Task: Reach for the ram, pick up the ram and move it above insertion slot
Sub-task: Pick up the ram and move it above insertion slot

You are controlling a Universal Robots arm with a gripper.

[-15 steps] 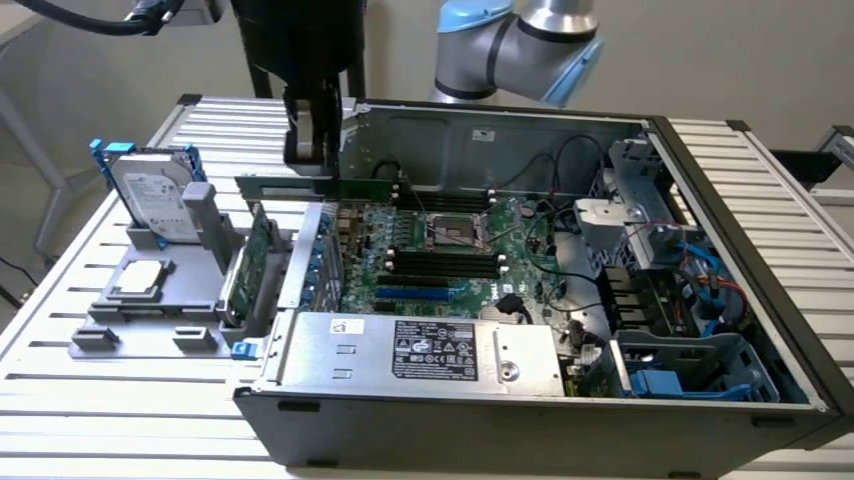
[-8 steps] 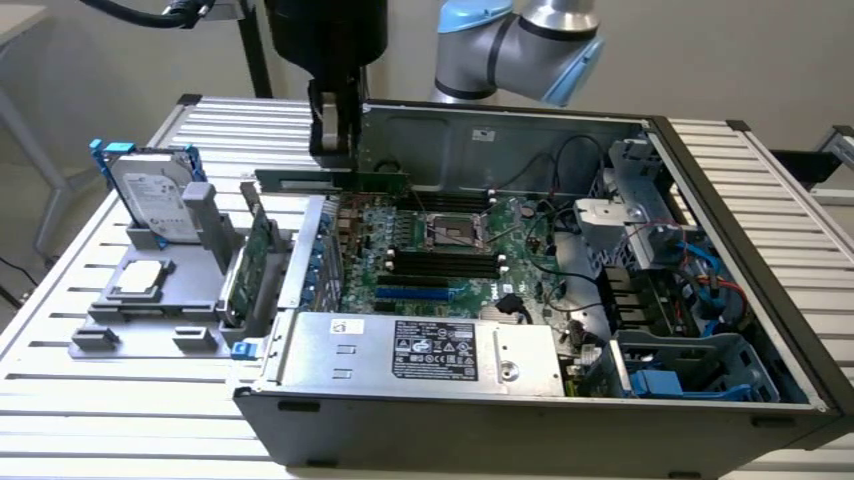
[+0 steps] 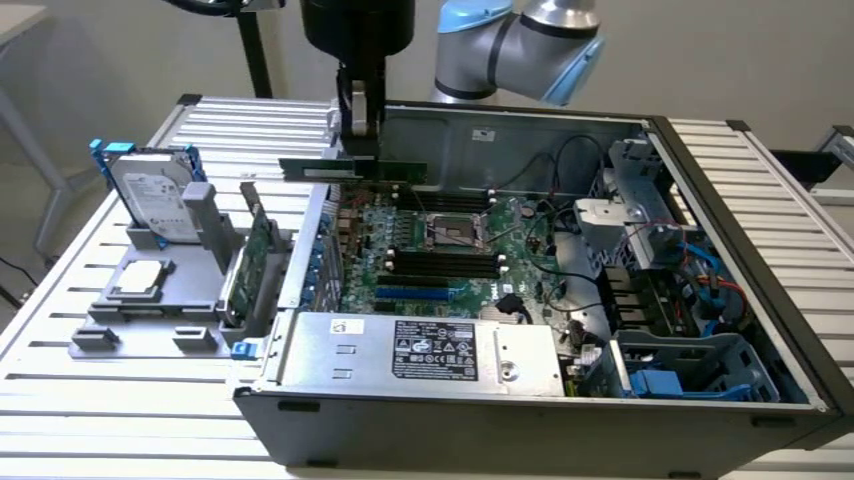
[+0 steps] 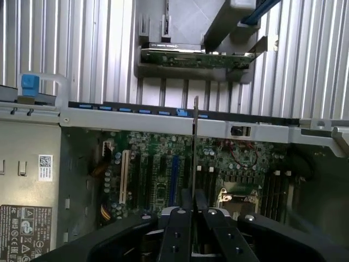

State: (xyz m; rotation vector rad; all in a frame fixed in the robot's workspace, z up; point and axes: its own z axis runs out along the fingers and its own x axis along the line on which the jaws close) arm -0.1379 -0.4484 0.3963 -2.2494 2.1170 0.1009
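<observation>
Surroundings: an open grey metal computer case [image 3: 747, 300] fills the middle and right of the exterior view, lying on a white slatted table [image 3: 80, 400]; inside it a green motherboard [image 3: 441, 260] with black memory slots [image 3: 434, 262] and a square processor socket [image 3: 451, 232]
Left of the case: a grey fixture stand [image 3: 147, 300] carries a silver hard drive [image 3: 150, 195] upright and a larger green expansion card [image 3: 247, 270] on edge
Obstacles: a silver power supply box [image 3: 420, 352] sits at the case's near edge; a drive cage with blue cables [image 3: 681, 290] takes the right side; the case's left wall [image 3: 304, 270] stands between stand and motherboard
Gripper: the black gripper [image 3: 358, 150] hangs at upper centre of the exterior view, fingers [image 4: 182, 218] drawn narrow and pinching the thin green circuit-board ram stick [image 3: 354, 168]
Ram: held level above the case's far left corner, well above the motherboard; in the wrist view its thin edge [image 4: 194, 147] runs up the frame's middle from the fingers
Open room: the air over the memory slots is free; the case's top is open, its rim below the stick
</observation>
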